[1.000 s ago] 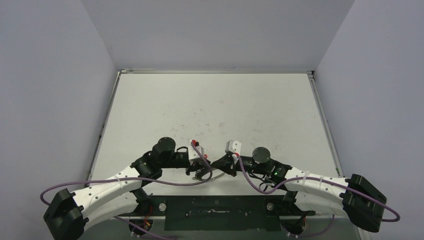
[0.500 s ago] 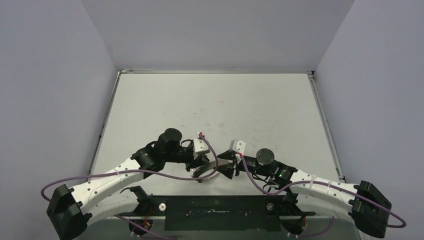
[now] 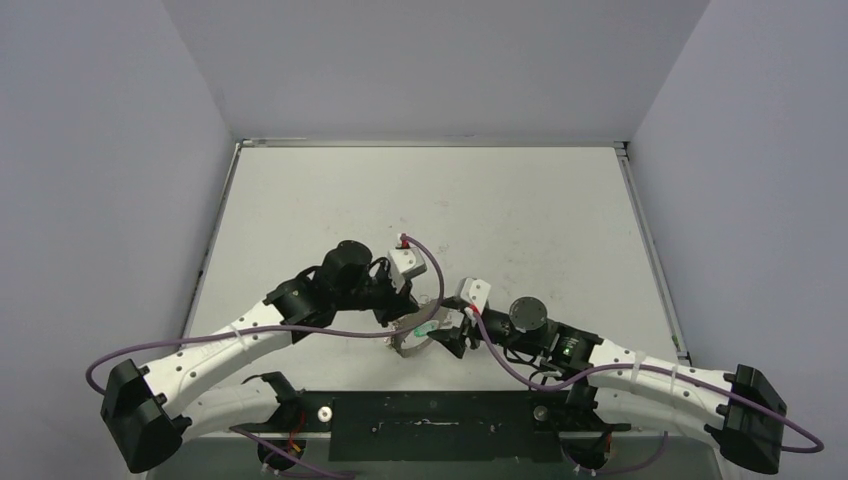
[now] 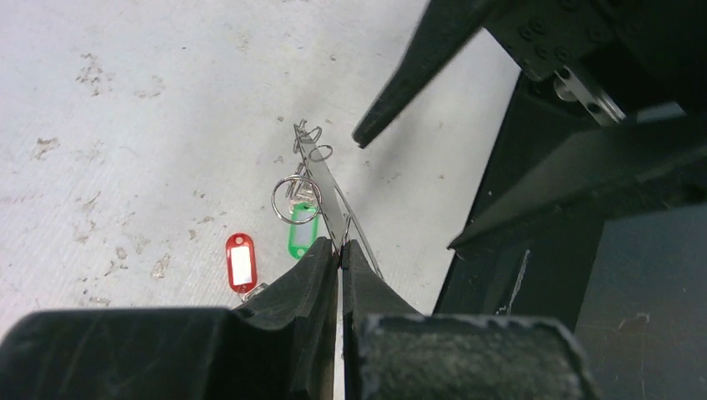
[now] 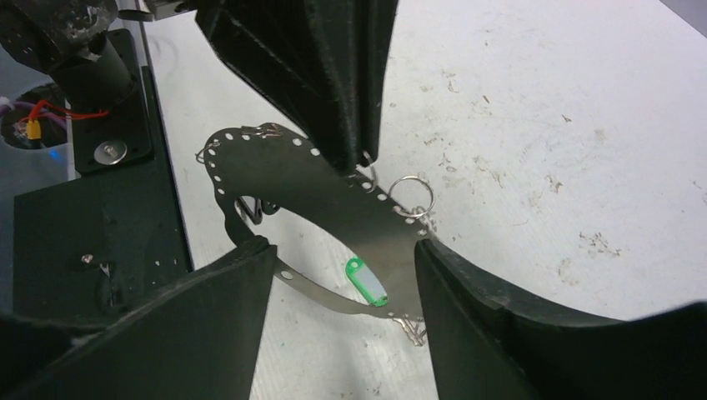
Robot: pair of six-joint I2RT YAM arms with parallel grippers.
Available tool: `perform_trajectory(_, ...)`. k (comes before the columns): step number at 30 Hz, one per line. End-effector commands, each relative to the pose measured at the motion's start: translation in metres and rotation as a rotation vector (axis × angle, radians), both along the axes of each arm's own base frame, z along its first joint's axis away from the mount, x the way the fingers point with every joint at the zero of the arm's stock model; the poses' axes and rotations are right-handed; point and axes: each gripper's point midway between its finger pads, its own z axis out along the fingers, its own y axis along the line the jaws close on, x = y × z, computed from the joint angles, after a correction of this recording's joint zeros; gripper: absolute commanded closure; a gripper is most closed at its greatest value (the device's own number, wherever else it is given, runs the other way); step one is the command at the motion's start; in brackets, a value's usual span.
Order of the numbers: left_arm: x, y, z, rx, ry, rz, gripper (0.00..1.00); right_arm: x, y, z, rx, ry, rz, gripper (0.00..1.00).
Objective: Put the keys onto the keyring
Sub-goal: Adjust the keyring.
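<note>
The keyring (image 5: 329, 185) is a flat grey metal loop with punched holes and small wire rings along its edge. My left gripper (image 4: 340, 247) is shut on its thin edge and holds it above the table. The green-tagged key (image 4: 300, 235) hangs close under a round split ring (image 4: 296, 198) at the loop; whether it is threaded on I cannot tell. Beside it hangs the red-tagged key (image 4: 240, 262), half hidden by my left finger. My right gripper (image 5: 343, 247) is open, its fingers (image 5: 225, 321) on either side of the loop's lower part and the green tag (image 5: 367, 282).
The black base plate (image 5: 92, 242) with its screws runs along the table's near edge. From above, both grippers (image 3: 407, 322) (image 3: 450, 335) meet back from that near edge. The scuffed white tabletop (image 3: 420, 210) stretches behind them.
My right gripper has opened from shut and shifted slightly up. My left arm has swung away from the near edge, carrying the keyring with it.
</note>
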Motion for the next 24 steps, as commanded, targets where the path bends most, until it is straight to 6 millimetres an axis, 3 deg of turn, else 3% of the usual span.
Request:
perform_trajectory(1, 0.038, -0.01, 0.035, -0.096, -0.006, 0.232, 1.0, 0.009, 0.005, 0.021, 0.034, -0.058, -0.07, 0.32)
perform_trajectory(5, 0.063, 0.0, 0.031, -0.047, 0.016, 0.412, 1.0, 0.007, 0.013, 0.026, 0.04, -0.077, -0.083, 0.23)
perform_trajectory(6, 0.068, 0.002, 0.031, -0.037, 0.023, 0.454, 1.0, 0.007, 0.013, 0.026, 0.04, -0.079, -0.092, 0.13)
perform_trajectory(9, 0.083, 0.009, 0.028, 0.005, 0.048, 0.577, 1.0, 0.013, 0.013, 0.031, 0.051, -0.091, -0.15, 0.01)
perform_trajectory(17, 0.096, 0.008, 0.029, -0.002, 0.126, 0.72, 1.0, 0.032, 0.015, 0.038, 0.065, -0.109, -0.292, 0.0)
perform_trajectory(24, 0.097, 0.008, 0.028, -0.015, 0.162, 0.761, 1.0, 0.039, 0.046, 0.047, 0.074, -0.119, -0.272, 0.0)
